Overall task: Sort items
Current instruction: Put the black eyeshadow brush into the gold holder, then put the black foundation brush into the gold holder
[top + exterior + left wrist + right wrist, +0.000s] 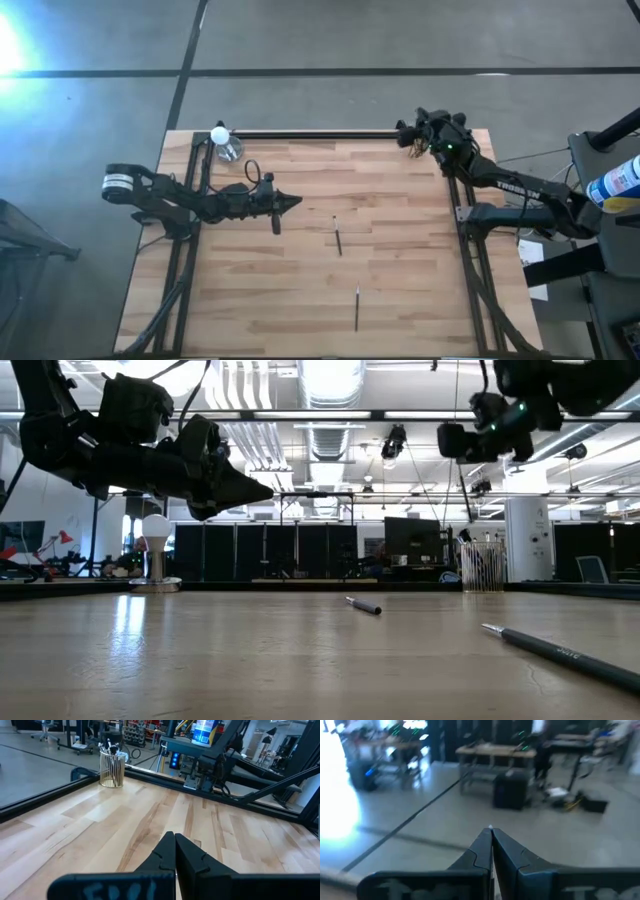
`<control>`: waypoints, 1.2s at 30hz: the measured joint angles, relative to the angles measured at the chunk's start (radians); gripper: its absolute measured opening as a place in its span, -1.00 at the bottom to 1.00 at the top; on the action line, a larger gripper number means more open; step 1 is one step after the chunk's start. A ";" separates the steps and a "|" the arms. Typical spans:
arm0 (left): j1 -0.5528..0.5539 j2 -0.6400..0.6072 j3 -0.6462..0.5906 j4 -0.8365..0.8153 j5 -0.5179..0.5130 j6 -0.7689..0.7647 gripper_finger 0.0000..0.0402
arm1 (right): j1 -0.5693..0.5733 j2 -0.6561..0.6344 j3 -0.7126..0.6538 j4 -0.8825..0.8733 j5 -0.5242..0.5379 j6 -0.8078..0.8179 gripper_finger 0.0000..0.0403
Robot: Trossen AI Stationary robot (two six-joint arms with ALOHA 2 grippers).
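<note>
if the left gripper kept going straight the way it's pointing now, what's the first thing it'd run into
Probably nothing on the table: the left gripper, shut, hangs above the wood pointing across it. The nearer pen lies low and off to one side. Farther on stands the right arm's base, though depth is unclear.

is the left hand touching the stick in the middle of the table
Apart. High view: the shut left hand stops short of the middle stick, bare wood between them.
</note>
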 joint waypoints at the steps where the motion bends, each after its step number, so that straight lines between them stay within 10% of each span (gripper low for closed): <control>1: 0.000 0.000 0.000 0.000 0.000 0.000 -1.00 | -0.026 0.005 -0.027 0.056 0.000 -0.019 -0.96; 18: 0.000 0.000 0.000 0.000 -0.002 0.001 -1.00 | -0.217 0.232 -0.174 0.224 -0.092 0.026 -0.95; 30: 0.000 0.000 0.000 -0.004 -0.002 -0.079 -1.00 | -0.217 0.113 -0.058 -0.234 -0.125 0.110 -0.47; 36: -0.002 0.000 0.040 -0.110 -0.020 -0.181 -1.00 | -0.205 -0.004 -0.010 -0.356 -0.301 0.073 -0.43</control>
